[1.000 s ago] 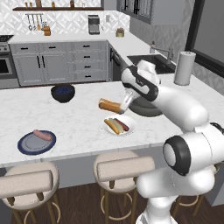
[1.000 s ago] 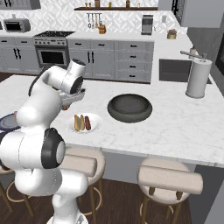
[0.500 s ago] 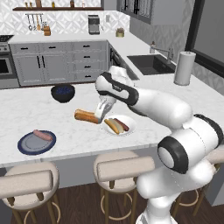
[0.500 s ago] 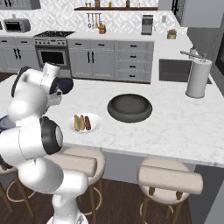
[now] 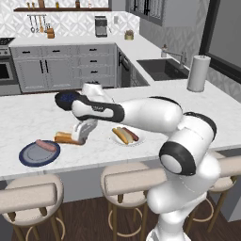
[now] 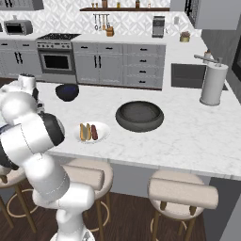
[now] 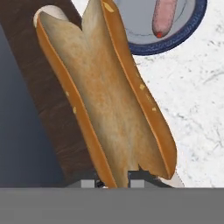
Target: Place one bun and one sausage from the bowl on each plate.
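Observation:
My gripper (image 5: pixel 81 137) is shut on one end of a tan-orange bun (image 5: pixel 63 138) and holds it low over the counter, just right of the blue-rimmed plate (image 5: pixel 28 158). On that plate lies a reddish sausage (image 5: pixel 45 145). In the hand view the bun (image 7: pixel 105 96) rises from between my gripper (image 7: pixel 113 181), with the plate's rim (image 7: pixel 175 41) and the sausage (image 7: pixel 166 17) beyond it. The white plate (image 5: pixel 116 141) carries a bun (image 5: pixel 120 135) and a sausage (image 5: pixel 131 134). The wide dark bowl (image 6: pixel 140 115) sits right of the white plate (image 6: pixel 101 136).
A small deep dark-blue bowl (image 6: pixel 67 91) stands at the back of the counter, behind my arm. A paper towel roll (image 5: pixel 197 73) is at the far right by the sink (image 5: pixel 162 68). Stools (image 5: pixel 136 176) line the counter's near edge.
The arm has swung left with the bun, from above the white plate to beside the blue-rimmed plate, and has lowered it. The gripper stays shut on the bun.

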Tool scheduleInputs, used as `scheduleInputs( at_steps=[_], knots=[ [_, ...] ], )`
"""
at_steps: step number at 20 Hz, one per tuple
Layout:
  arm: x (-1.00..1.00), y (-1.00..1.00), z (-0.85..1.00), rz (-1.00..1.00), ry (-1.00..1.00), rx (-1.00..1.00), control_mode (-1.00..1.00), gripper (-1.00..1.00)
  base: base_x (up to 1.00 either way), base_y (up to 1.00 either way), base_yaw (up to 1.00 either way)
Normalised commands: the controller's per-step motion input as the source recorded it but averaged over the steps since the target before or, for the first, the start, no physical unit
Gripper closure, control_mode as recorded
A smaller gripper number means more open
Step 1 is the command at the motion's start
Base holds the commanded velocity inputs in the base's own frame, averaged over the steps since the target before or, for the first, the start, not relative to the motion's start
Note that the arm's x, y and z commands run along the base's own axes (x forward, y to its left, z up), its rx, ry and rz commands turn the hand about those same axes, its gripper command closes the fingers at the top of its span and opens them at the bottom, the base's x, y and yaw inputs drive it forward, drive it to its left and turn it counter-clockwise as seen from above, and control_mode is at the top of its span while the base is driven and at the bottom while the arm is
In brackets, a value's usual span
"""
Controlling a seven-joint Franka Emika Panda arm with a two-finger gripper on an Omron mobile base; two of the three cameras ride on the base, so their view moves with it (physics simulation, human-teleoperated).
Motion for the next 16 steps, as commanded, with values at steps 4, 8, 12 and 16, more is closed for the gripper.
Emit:
scheduleInputs(
  at_steps=[4,8,12,16],
  knots=[
    [0.00,0.82,-0.24,-0.06,0.02,-0.09,-1.00,1.00,0.00,0.00,0.00],
    [0.02,0.84,-0.17,-0.09,0.00,-0.08,-1.00,1.00,0.00,0.00,0.00],
    [0.07,0.69,-0.17,-0.20,0.00,-0.05,-1.00,1.00,0.00,0.00,0.00],
    [0.19,0.62,-0.25,-0.27,0.00,-0.07,-1.00,1.00,0.00,0.00,0.00]
  ],
)
